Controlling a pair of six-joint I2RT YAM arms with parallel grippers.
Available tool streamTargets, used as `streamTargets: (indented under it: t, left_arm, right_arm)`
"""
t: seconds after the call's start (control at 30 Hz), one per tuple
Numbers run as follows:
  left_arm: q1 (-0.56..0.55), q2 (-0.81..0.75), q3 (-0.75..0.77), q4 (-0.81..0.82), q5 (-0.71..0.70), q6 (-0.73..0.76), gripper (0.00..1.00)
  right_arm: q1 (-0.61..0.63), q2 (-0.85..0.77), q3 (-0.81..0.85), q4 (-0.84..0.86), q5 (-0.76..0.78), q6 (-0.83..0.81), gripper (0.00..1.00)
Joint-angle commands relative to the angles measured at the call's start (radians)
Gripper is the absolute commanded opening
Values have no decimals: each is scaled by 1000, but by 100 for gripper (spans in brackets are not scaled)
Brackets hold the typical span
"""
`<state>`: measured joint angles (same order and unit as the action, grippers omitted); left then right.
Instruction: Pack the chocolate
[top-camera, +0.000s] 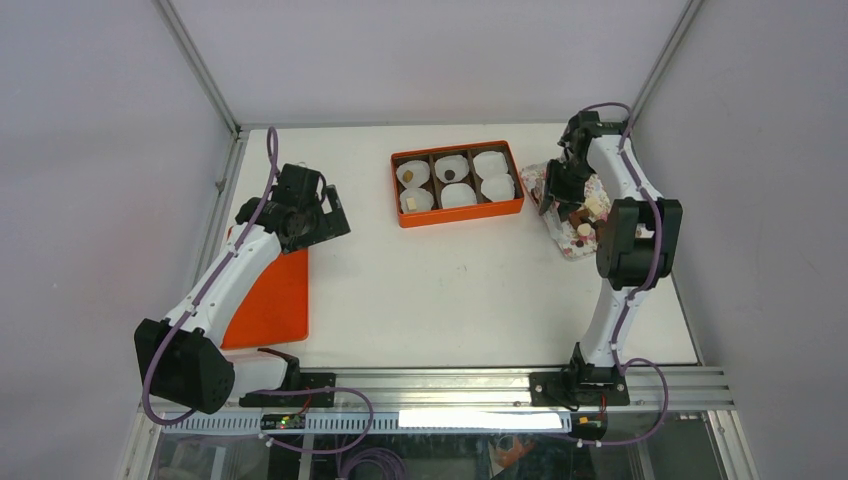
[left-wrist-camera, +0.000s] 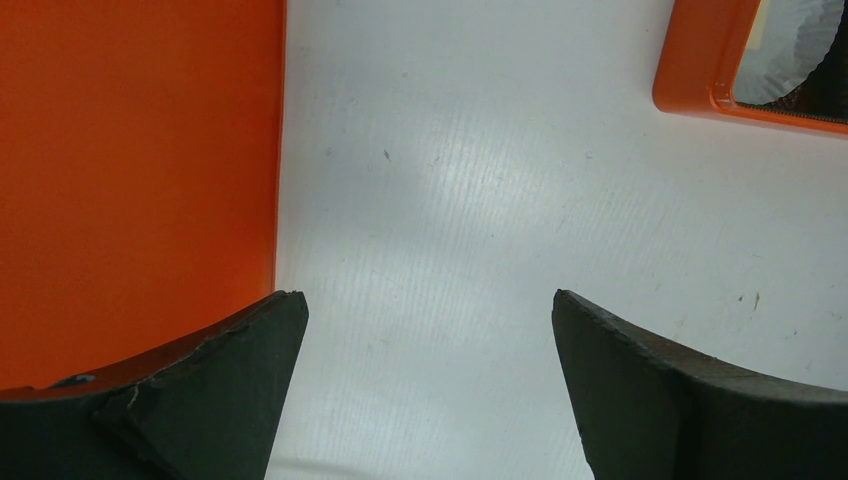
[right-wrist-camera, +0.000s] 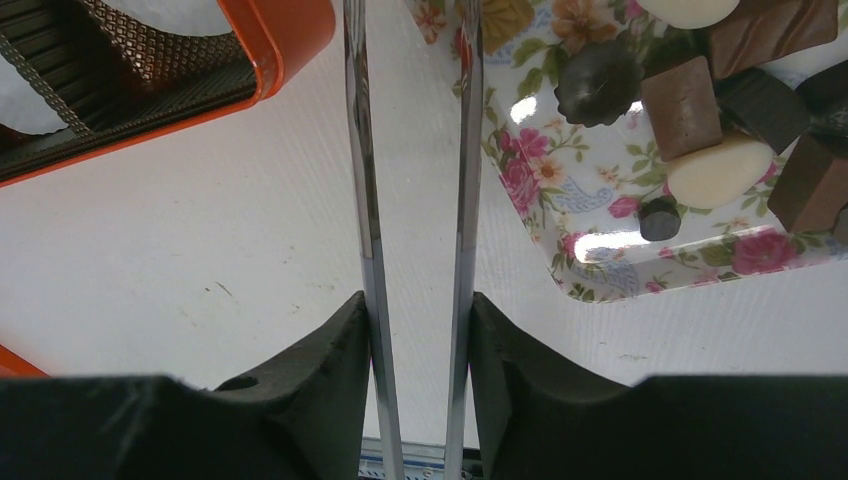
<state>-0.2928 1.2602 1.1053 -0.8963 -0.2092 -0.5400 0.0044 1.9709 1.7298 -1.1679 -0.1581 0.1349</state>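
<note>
The right gripper (right-wrist-camera: 418, 300) clamps metal tweezers (right-wrist-camera: 365, 150) (finer than its own fingers) beside the floral tray (right-wrist-camera: 600, 275) at the table's (top-camera: 450, 290) right edge, where the chocolate (right-wrist-camera: 683, 105) lies heaped. The left gripper (left-wrist-camera: 430, 310) hangs wide and empty.

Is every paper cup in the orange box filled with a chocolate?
No: only three cups in the orange box hold chocolate; the other three, including the back right cup, are empty.
</note>
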Motion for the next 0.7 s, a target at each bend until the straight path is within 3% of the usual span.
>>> streamTargets:
  t: [0.0, 0.67]
  left_arm:
    - [8, -11, 13, 31, 13, 22, 99]
    - [8, 34, 17, 57, 42, 3, 99]
  right_arm:
    - [-1, 7, 42, 5, -3, -24, 40]
    - [-61, 21, 86, 19, -35, -20, 40]
